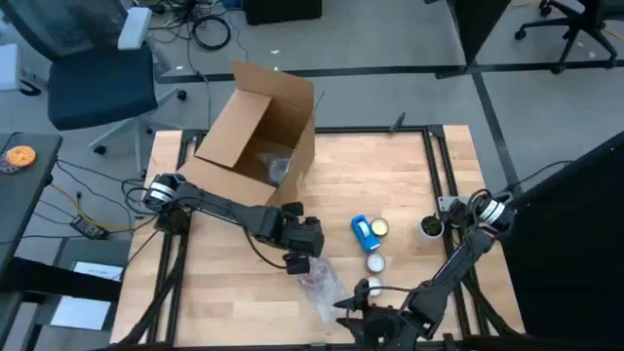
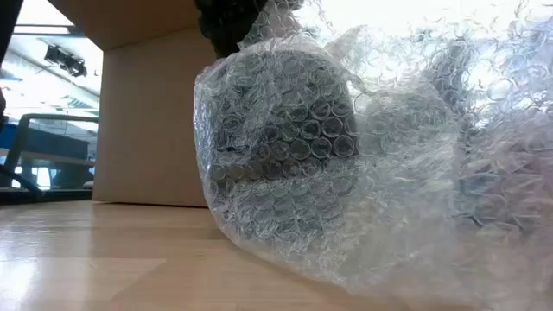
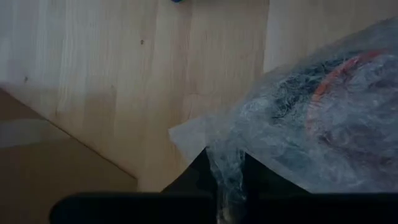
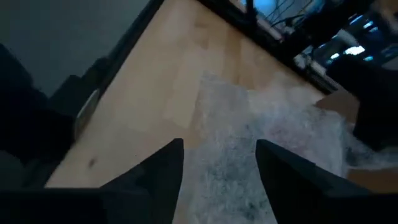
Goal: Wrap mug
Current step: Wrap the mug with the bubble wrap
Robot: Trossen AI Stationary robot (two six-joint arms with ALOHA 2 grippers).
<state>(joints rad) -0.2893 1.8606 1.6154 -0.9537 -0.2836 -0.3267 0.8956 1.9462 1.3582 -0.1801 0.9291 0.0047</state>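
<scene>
Low view shows the mug (image 2: 276, 130) inside bubble wrap (image 2: 371, 173), beside cardboard box (image 1: 255, 132); left gripper (image 3: 225, 186) pinches wrap; right gripper (image 4: 219, 163) spread, empty.

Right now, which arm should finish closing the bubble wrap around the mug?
Probably left. The left tool is pinched on a fold of the bubble wrap, right at the bundle. The right tool is open, with wrap between its fingers but no grip.

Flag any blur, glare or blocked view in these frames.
Low view: bubble wrap fills most of the frame, windows behind blown out. Left wrist view: soft, wrap hazy. Right wrist view: blurred, dark at edges. High view: evenly lit, sharp.
</scene>
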